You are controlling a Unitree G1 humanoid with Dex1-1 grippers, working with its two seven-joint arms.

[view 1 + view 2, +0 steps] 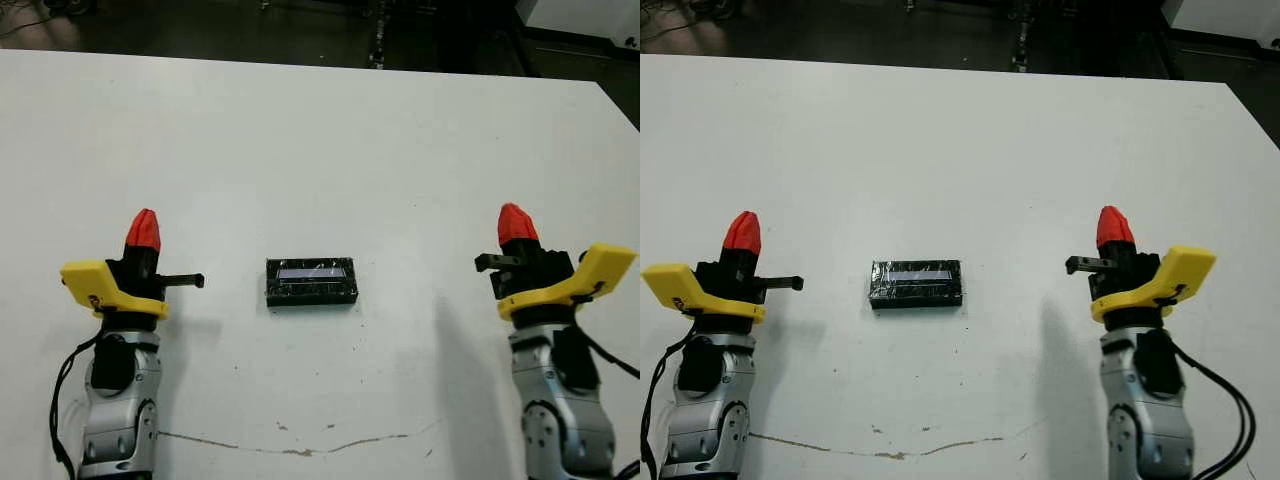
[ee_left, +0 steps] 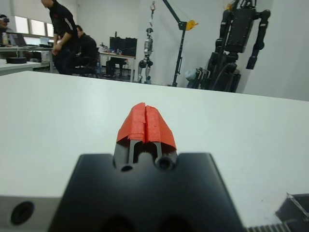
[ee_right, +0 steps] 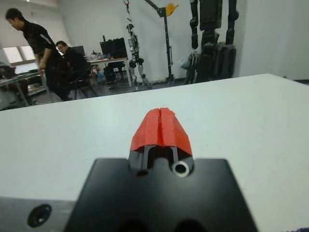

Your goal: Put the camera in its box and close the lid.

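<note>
The lid (image 1: pixel 311 272), a glossy black rectangle with a pale silvery strip, lies flat in the middle of the white table (image 1: pixel 320 140). Beneath it only a dark side (image 1: pixel 312 297) shows, so the box itself is covered. The camera is hidden. My left gripper (image 1: pixel 143 230) points forward, about level, well to the left of the lid, its red fingertips (image 2: pixel 146 123) pressed together on nothing. My right gripper (image 1: pixel 515 222) is about as far to the right, also shut and empty, tips (image 3: pixel 161 126) touching. A corner of the black lid (image 2: pixel 294 212) shows in the left wrist view.
A thin brownish scratch (image 1: pixel 290 450) runs across the table near its front edge. The table's far edge (image 1: pixel 300 62) meets a dark floor. In the wrist views, two people (image 2: pixel 67 43) and parked robots (image 2: pixel 236 43) are far beyond the table.
</note>
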